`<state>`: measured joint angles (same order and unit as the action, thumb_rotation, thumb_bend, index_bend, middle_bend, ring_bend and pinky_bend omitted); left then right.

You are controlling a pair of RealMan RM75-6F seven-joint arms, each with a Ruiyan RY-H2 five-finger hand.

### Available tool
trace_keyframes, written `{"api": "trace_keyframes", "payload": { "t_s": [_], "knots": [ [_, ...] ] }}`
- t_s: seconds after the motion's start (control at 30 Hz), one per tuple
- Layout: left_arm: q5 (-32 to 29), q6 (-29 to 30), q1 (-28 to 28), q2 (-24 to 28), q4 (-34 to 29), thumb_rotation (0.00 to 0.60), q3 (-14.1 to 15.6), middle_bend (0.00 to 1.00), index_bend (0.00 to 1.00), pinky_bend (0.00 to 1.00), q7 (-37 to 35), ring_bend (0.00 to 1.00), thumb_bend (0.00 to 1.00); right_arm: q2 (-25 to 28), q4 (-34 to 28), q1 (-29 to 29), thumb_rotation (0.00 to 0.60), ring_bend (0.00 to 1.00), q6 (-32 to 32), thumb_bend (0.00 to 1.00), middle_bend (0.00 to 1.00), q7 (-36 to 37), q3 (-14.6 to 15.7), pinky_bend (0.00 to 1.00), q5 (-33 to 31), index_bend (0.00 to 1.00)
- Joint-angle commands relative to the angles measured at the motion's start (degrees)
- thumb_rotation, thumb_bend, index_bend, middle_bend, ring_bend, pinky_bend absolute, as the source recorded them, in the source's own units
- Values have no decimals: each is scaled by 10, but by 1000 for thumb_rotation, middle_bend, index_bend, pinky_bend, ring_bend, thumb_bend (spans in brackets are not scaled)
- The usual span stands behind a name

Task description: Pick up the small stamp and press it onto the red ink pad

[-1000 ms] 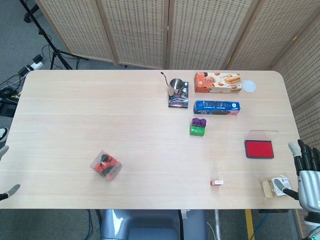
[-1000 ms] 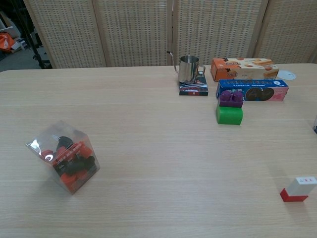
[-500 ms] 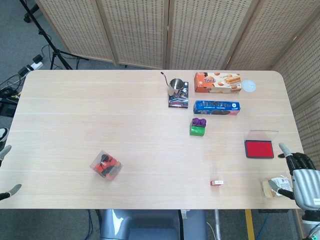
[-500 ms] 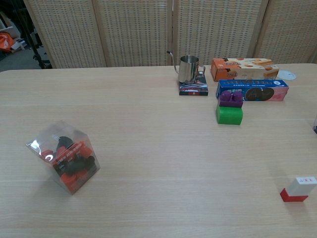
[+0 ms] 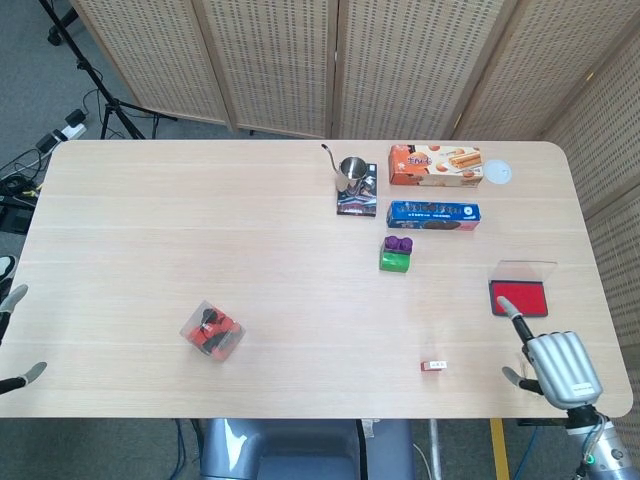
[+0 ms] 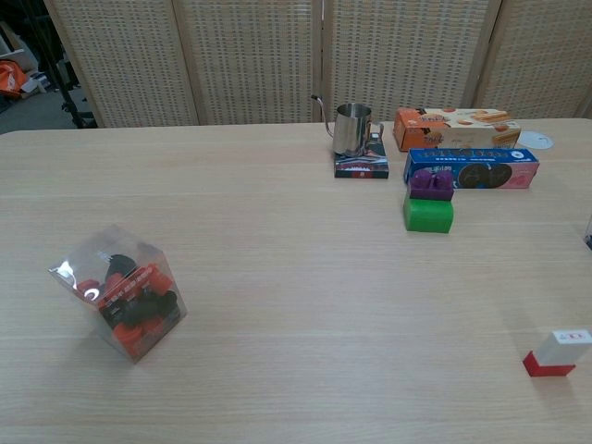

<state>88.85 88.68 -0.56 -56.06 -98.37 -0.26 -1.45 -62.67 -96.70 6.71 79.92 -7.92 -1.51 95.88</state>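
Note:
The small stamp (image 5: 433, 366), white with a red base, lies on the wooden table (image 5: 200, 230) near the front edge; the chest view shows the stamp (image 6: 558, 352) at lower right. The red ink pad (image 5: 518, 298) lies open to its right and farther back, with its clear lid behind it. My right hand (image 5: 560, 365) hovers over the table's front right corner, right of the stamp and just in front of the pad, fingers apart and holding nothing. Only fingertips of my left hand (image 5: 14, 297) show at the far left edge, spread and empty.
A steel cup (image 5: 351, 172) on a dark box, an orange biscuit box (image 5: 435, 163), a blue box (image 5: 433, 214) and a green block with a purple top (image 5: 397, 255) stand at the back middle. A clear box of red and black pieces (image 5: 212, 331) sits front left.
My right hand has moved left and inward over the table's front right corner, covering the small packet that lay there. The stamp and pad have not moved.

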Motion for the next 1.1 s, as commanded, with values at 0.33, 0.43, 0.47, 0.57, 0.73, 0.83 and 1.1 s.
{"api": "trace_keyframes", "payload": {
  "t_s": [0.33, 0.43, 0.47, 0.57, 0.73, 0.83, 1.1],
  "knots": [
    [-2, 0, 0, 5, 1, 600, -1, 0, 0, 0, -14, 0, 0, -54, 9, 52, 600, 1000, -85, 0, 1000, -86, 14, 1000, -3, 329],
    [-2, -1, -1, 6, 2, 600, -1, 0, 0, 0, -17, 0, 1, -52, 2, 53, 600, 1000, -92, 6, 1000, -93, 16, 1000, -14, 377],
    [-2, -1, -1, 6, 2, 600, 0, 0, 0, 0, -17, 0, 1, -51, 1, 54, 600, 1000, -94, 16, 1000, -94, 17, 1000, -16, 383],
    [0, -1, -1, 6, 2, 600, 1, 0, 0, 0, -17, 0, 0, -51, 3, 55, 600, 1000, -101, 52, 1000, -93, 22, 1000, -25, 402],
    [4, 3, 1, 5, 3, 600, 2, 0, 0, 0, -16, 0, 0, -57, 14, 56, 600, 1000, -105, 53, 1000, -85, 28, 1000, -30, 431],
    [4, 2, 1, 4, 3, 600, 2, 0, 0, 0, -15, 0, 0, -60, 20, 57, 600, 1000, -105, 93, 1000, -79, 30, 1000, -31, 435],
    [3, 0, 0, 5, 2, 600, 2, 0, 0, 0, -14, 0, 0, -70, 24, 62, 600, 1000, -107, 236, 1000, -76, 36, 1000, -27, 435]
  ]
}}
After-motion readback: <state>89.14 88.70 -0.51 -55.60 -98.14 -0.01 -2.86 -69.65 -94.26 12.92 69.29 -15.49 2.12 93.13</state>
